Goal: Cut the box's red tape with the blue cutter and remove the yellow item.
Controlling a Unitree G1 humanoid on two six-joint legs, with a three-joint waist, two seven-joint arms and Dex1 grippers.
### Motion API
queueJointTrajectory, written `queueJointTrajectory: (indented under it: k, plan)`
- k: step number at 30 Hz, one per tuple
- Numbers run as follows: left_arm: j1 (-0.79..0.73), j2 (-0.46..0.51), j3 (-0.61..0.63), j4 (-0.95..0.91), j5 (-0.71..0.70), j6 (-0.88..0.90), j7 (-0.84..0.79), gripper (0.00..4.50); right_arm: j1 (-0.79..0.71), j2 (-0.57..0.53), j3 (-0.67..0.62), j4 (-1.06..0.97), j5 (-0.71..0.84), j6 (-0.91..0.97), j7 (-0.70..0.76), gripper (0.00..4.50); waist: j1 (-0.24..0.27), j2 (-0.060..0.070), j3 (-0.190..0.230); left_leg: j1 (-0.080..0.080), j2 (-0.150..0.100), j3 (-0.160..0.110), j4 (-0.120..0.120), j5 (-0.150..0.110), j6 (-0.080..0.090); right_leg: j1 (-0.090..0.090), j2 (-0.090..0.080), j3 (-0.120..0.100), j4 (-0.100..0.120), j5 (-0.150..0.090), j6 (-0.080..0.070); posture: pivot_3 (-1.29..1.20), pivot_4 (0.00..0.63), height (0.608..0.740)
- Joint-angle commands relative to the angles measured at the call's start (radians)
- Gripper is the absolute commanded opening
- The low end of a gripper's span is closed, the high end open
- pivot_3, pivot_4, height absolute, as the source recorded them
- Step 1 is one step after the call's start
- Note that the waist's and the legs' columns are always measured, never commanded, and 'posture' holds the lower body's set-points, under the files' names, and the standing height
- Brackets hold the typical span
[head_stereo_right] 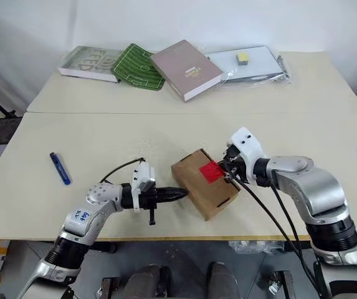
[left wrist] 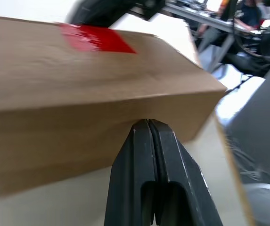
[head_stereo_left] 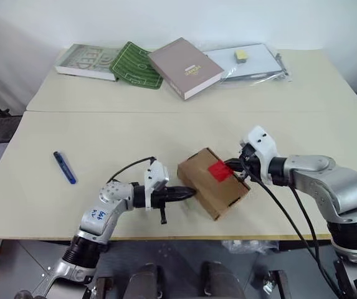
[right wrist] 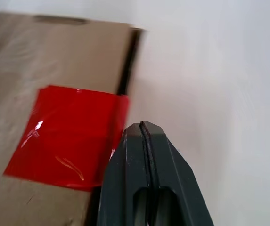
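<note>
Landmark: the box point(head_stereo_left: 214, 183), lying at an angle near the table's point(head_stereo_left: 166, 134) front edge; every place below is given from it.
Red tape: the red tape point(head_stereo_left: 218, 170) sits unbroken across the lid seam on the box's top, toward its right side, so the box is sealed and the yellow item cannot be seen.
Blue cutter: the blue cutter point(head_stereo_left: 65, 167) lies flat on the table well to the left of the box, untouched by either arm.
Left gripper: your left gripper point(head_stereo_left: 187, 192) meets the box's left side wall, fingers pressed together and holding nothing.
Right gripper: your right gripper point(right wrist: 142, 129) hangs just above the tape's edge by the seam, fingers pressed together, empty too.
Step in hand: you look to be squaring up the box, not yet cutting.
How to do it well: nudge gently so the box does not slide off the front edge; leave the tape facing up, then send the left arm for the cutter and open its fingers before reaching.
Background: books point(head_stereo_left: 185, 67) lie far behind the box.
</note>
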Motion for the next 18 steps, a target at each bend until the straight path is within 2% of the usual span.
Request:
queueJointTrajectory:
  k: [1,6,12,18]
  plan:
    - [0.022,0.005,-0.02,-0.082,-0.025,0.022,-0.006,0.03,-0.016,-0.022,0.0,0.005,-0.027,-0.059,0.013,0.0,-0.002,0.0,0.0,0.0,0.0,0.0,0.0,0.0,0.0,0.0,0.0,0.0,0.0,0.0,0.0,0.0,0.15,0.74]
    - [0.046,0.025,0.06,-0.057,-0.006,0.003,0.07,0.03,0.014,-0.069,-0.083,-0.009,-0.037,-0.082,-0.001,0.0,-0.003,0.0,0.0,0.0,0.001,0.0,0.0,0.0,0.0,0.0,0.0,0.0,0.0,0.0,0.0,0.0,0.15,0.74]
    - [0.094,0.114,0.211,0.004,0.019,-0.049,0.145,0.03,0.186,-0.257,-0.281,-0.112,-0.028,-0.016,0.031,0.0,0.004,0.0,0.0,0.0,0.001,0.0,-0.001,-0.001,0.001,0.0,0.0,0.0,-0.001,0.0,0.0,0.0,0.15,0.74]
    - [-0.046,0.049,0.247,0.212,0.091,-0.209,0.256,0.03,0.392,-0.373,-0.342,-0.258,0.053,0.063,0.126,0.0,0.022,-0.001,0.001,0.001,0.001,0.0,0.002,-0.001,0.001,0.002,0.0,0.0,-0.001,0.0,0.0,0.0,0.15,0.74]
